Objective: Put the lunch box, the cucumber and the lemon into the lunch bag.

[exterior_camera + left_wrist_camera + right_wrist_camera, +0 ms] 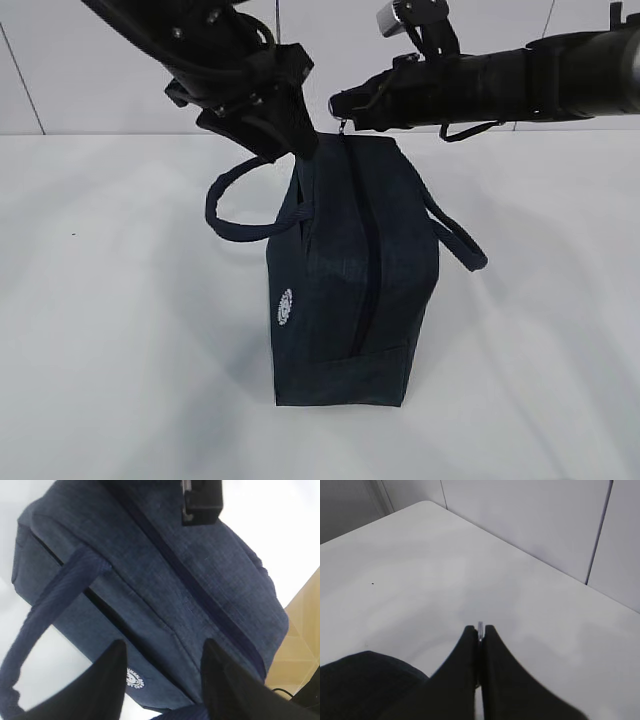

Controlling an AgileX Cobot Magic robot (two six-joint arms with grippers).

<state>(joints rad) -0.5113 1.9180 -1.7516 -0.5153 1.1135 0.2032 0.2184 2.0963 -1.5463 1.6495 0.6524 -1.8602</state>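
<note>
Bag (pixel 350 270): navy tote, upright on white table (pixel 120 380), zipper closed, round white logo (pixel 285 306) on side, handles drooping both sides.
Right gripper (pixel 480 632): at bag's far top end, pinched on metal ring pull (pixel 480 628).
Left gripper (pixel 162 667): spread apart, at bag's top edge near left handle (pixel 245 210).

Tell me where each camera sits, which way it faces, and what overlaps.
Exterior: in front, looking down at the lunch bag; left arm enters from above, right arm from the right.
Left wrist: above the bag's zipped top; left gripper open.
Right wrist: looks across the table; right gripper pinches the ring pull.
Shared: exterior and left wrist show the logo.
</note>
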